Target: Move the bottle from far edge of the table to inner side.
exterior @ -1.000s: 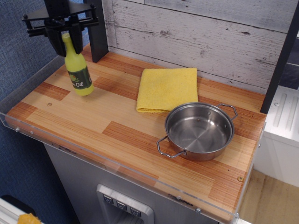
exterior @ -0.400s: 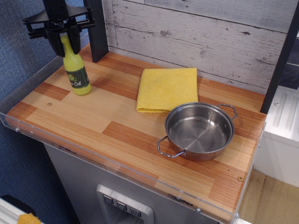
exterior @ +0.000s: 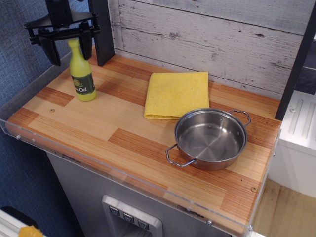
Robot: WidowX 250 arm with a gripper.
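Note:
The yellow-green bottle (exterior: 82, 74) with a dark green "Oil" label stands upright on the striped wooden table (exterior: 98, 123), at its left end near the back. My black gripper (exterior: 69, 49) hangs over the bottle's cap. Its two fingers are spread wide on either side of the cap and do not touch it. The gripper is open and holds nothing.
A folded yellow cloth (exterior: 176, 94) lies at the table's back middle. A steel pan (exterior: 209, 138) with two handles sits to the right. A black post (exterior: 101, 29) stands just behind the bottle. A clear acrylic rim (exterior: 123, 175) lines the front and left edges.
The bottle was held tilted above the table, then set down upright. The gripper's fingers have spread apart and let go of its neck.

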